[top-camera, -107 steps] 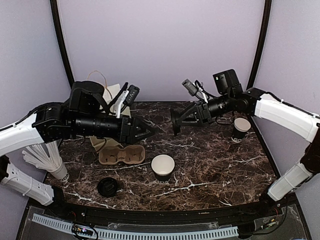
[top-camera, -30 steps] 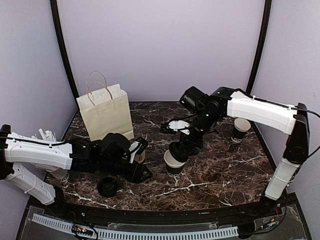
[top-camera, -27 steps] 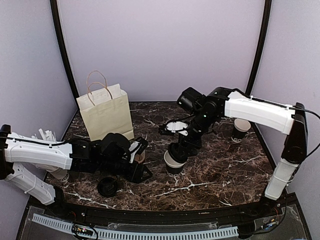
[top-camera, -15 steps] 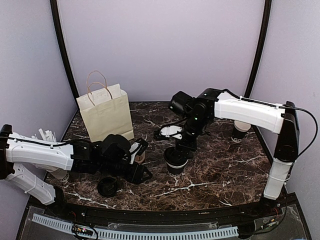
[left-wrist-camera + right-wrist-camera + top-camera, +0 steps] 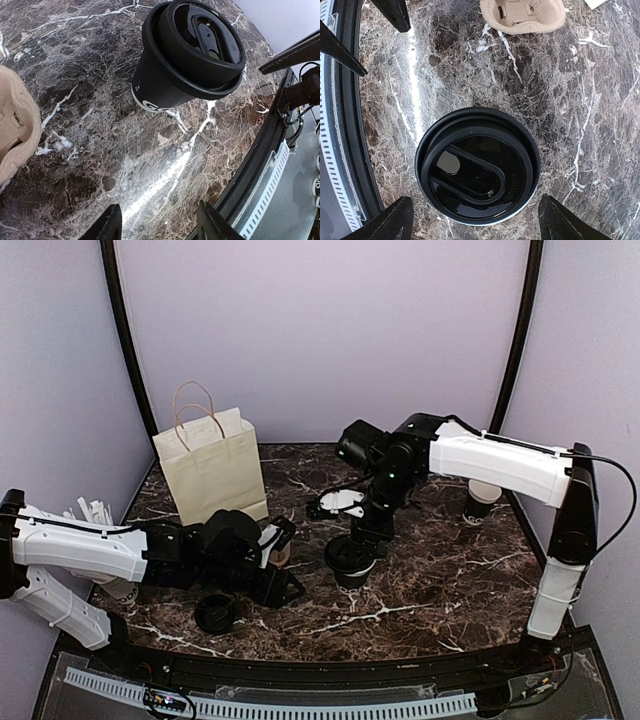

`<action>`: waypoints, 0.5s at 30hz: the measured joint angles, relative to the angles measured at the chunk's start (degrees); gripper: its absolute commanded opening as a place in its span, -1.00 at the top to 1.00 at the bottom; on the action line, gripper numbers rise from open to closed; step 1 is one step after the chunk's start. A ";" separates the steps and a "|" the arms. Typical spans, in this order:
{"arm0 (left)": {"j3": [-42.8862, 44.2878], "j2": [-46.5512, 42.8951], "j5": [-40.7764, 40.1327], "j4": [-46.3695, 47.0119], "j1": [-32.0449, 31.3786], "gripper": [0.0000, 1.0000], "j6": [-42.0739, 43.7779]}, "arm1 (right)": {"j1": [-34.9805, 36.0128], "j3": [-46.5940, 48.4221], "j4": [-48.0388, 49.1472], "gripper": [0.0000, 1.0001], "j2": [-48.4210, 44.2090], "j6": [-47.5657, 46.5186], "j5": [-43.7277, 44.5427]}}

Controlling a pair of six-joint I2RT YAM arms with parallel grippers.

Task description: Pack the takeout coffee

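Observation:
The takeout coffee [image 5: 350, 564] stands upright on the marble table, a black cup with white print and a black lid on it. My right gripper [image 5: 353, 543] hangs straight above it, pointing down. In the right wrist view the lid [image 5: 477, 172] fills the centre and my right gripper [image 5: 477, 221] is open, its fingertips wide of the rim on both sides without touching. My left gripper [image 5: 291, 589] hovers low over the table, left of the cup. The left wrist view shows the cup [image 5: 187, 55] ahead, and the left gripper [image 5: 160, 227] open over bare marble.
A tan paper bag [image 5: 210, 465] stands at the back left. The cardboard cup carrier [image 5: 522, 15] lies between bag and cup, mostly behind my left arm. A loose black lid [image 5: 215, 612] lies near the front edge. Another cup [image 5: 483, 498] with a bare white rim stands far right.
The cup's white rim is now covered by the black lid. My right gripper has spread its jaws wider and moved down above the cup. The left arm has moved down.

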 measured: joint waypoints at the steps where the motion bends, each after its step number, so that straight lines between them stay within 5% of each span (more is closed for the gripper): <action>1: 0.00 0.00 -0.02 0.26 0.00 -0.09 0.00 | 0.02 0.24 -0.17 -0.76 0.00 0.00 0.00; 7: 0.20 -1.33 -1.55 1.99 0.00 -0.30 0.31 | 0.09 0.52 -0.24 -0.76 -1.99 -0.07 0.17; 15: 8.37 1.99 -4.70 1.77 0.35 -0.21 -0.07 | -3.13 -12.17 5.29 -0.82 -15.82 -1.05 -3.19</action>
